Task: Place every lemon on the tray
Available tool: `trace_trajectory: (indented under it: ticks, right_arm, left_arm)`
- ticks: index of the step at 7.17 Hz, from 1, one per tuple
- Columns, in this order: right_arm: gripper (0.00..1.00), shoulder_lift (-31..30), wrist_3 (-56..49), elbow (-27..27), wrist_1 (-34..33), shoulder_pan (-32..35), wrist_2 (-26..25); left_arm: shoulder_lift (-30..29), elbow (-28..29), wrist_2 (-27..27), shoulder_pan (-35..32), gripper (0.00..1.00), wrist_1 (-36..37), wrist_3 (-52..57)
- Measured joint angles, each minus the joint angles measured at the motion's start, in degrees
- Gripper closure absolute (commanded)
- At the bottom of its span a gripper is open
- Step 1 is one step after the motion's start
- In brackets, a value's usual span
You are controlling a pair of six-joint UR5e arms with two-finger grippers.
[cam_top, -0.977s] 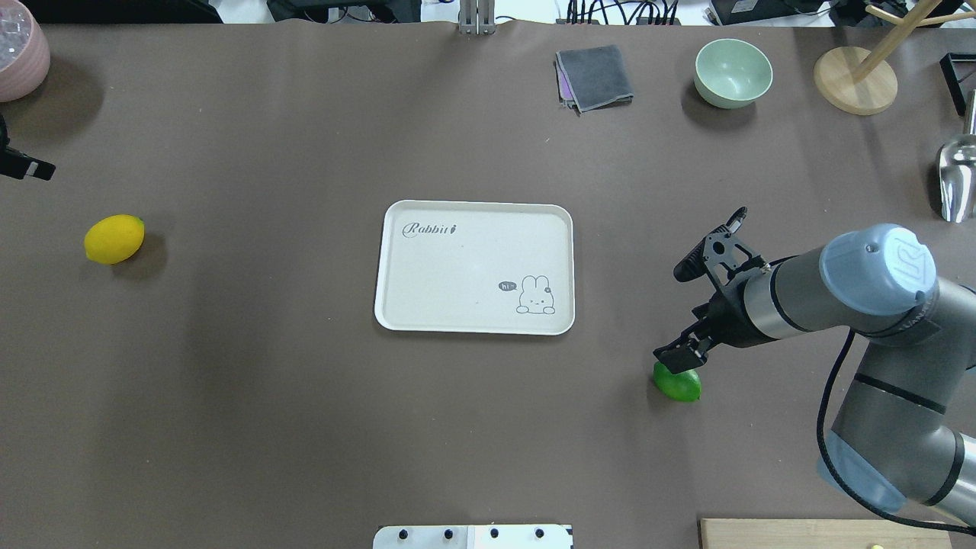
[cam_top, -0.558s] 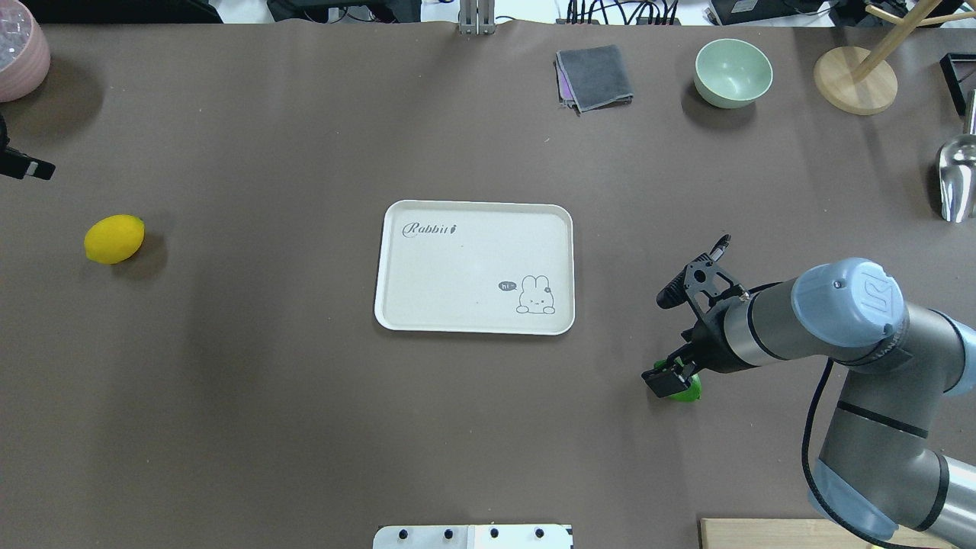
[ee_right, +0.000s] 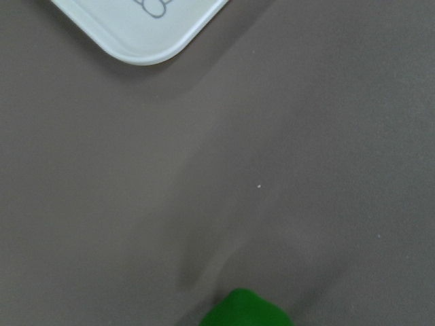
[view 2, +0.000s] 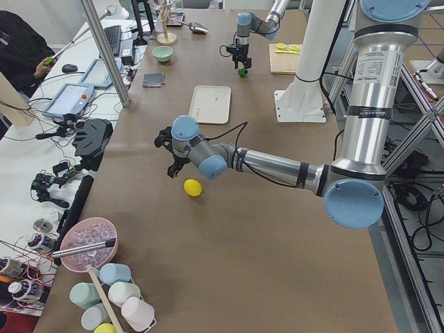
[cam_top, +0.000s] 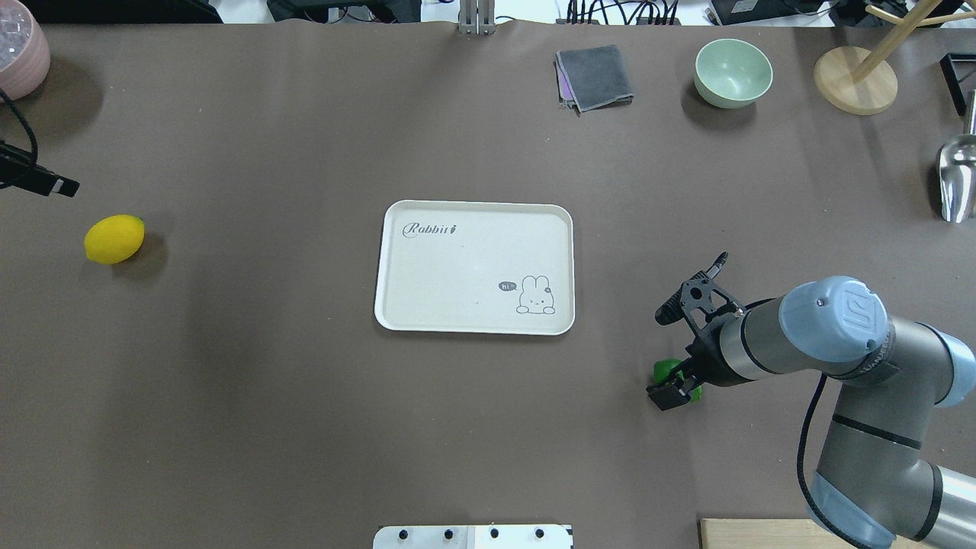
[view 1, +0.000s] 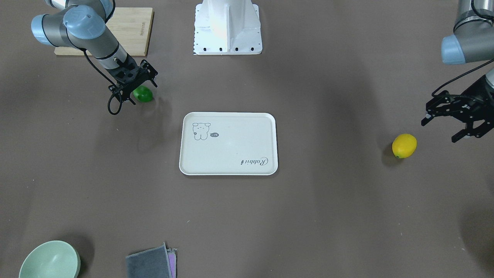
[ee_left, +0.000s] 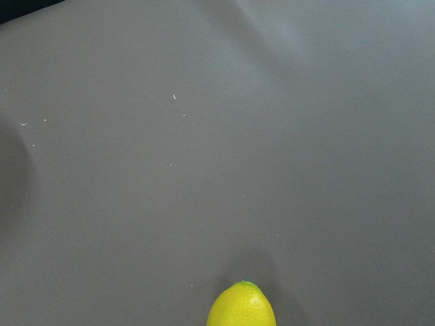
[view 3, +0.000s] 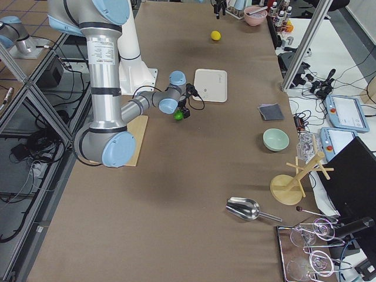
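Note:
The green lemon (view 1: 143,94) lies on the table to the right of the cream tray (cam_top: 457,259) in the overhead view, partly covered there (cam_top: 662,370). My right gripper (view 1: 143,92) is low over it, jaws open on either side; the lemon's top shows at the bottom edge of the right wrist view (ee_right: 246,311), with a tray corner (ee_right: 136,34) above. The yellow lemon (cam_top: 113,239) lies far left. My left gripper (view 1: 440,130) hangs open and empty just beyond it (view 1: 404,145); the left wrist view shows its tip (ee_left: 242,307).
A green bowl (cam_top: 733,72), a grey cloth (cam_top: 595,76), a wooden stand (cam_top: 854,80) and a metal scoop (cam_top: 957,179) are at the far right. A pink bowl (cam_top: 19,53) stands far left. A bamboo board (view 1: 127,27) lies by the robot base (view 1: 227,27).
My right gripper has come down and toward the robot onto the green lemon, now covering most of it. My left gripper has shifted slightly toward the yellow lemon. Neither lemon has moved.

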Motion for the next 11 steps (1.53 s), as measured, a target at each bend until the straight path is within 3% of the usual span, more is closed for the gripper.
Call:
trace_trajectory:
  ticks: [1, 4, 7, 11]
  right_arm:
    - [1.0, 0.0, 0.2, -0.1, 0.0, 0.1, 0.1]
    - [1.0, 0.0, 1.2, 1.1, -0.2, 1.7, 1.2]
    - [1.0, 0.3, 2.8, 3.7, -1.2, 5.7, 5.4]
    - [1.0, 2.4, 2.9, 4.5, -2.3, 6.6, 6.3]
  left_arm:
    - [-1.0, 1.7, 0.0, 0.8, 0.05, -0.1, 0.1]
    - [-4.9, 8.9, 0.2, 3.7, 0.04, -3.7, 0.4]
    - [-5.1, 10.9, 1.1, 5.2, 0.04, -6.2, 0.8]
    - [-4.8, 14.0, 6.9, 5.9, 0.04, -9.5, 2.5]
